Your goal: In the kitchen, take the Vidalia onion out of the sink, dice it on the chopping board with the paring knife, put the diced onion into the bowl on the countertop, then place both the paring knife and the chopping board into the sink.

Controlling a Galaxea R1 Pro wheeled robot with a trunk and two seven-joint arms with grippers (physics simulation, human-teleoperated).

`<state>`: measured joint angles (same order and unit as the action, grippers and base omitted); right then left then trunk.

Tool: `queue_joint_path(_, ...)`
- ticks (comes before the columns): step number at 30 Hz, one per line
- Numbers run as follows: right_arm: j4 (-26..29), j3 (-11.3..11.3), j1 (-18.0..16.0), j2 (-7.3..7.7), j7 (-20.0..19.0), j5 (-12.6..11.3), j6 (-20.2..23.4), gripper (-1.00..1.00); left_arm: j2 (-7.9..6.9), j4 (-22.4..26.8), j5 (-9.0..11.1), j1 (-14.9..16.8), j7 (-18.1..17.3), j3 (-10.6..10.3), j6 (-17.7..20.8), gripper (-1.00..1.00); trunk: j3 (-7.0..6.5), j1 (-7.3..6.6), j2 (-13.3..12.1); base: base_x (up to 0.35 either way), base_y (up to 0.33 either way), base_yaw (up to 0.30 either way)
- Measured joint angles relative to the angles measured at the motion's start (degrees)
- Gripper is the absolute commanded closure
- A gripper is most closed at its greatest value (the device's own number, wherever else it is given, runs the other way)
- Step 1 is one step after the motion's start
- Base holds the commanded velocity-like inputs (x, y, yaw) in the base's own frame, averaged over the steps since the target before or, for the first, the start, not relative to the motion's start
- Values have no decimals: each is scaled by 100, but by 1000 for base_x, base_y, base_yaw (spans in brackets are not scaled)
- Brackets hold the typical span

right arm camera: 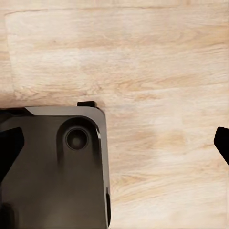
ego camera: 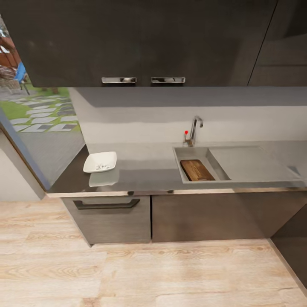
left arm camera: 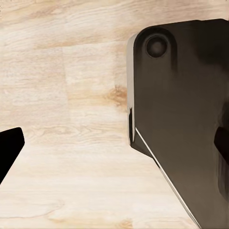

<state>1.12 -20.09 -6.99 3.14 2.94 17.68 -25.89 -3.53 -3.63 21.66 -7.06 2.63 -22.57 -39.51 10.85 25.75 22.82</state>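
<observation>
The dark brown wooden chopping board (ego camera: 197,170) lies in the rectangular steel sink (ego camera: 190,150); the shallow white square bowl (ego camera: 100,162) sits on the grey countertop (ego camera: 145,170), well left.

Head cam: high, facing down at countertop (ego camera: 140,170) from well back. Both wrist cams: close over floor (left arm camera: 67,95), sharing it w/ head cam.

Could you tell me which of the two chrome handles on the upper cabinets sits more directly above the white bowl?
The left handle; it hangs nearer over the bowl, while the right handle is closer to the tap.

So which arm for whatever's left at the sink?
Right, marginally: the sink, chopping board inside, sits right of centre in the head view. Both wrist views look down at floor, so neither arm is raised yet.
</observation>
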Motion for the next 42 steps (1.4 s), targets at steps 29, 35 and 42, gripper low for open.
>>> queue_joint_path(29,5,-2,0,5,0,0,-3,-100,0,-1,0,0,0,-3,-1,-100,-265,0,0,0,0,34)
queue_joint_path(35,3,-2,1,-18,0,0,-3,-100,0,-1,0,0,0,-2,-1,-100,-319,0,-1,0,0,0)
queue_joint_path(42,7,-3,1,-19,0,0,-3,-100,0,-1,0,0,0,-2,-1,-100,-383,0,-1,0,0,0)
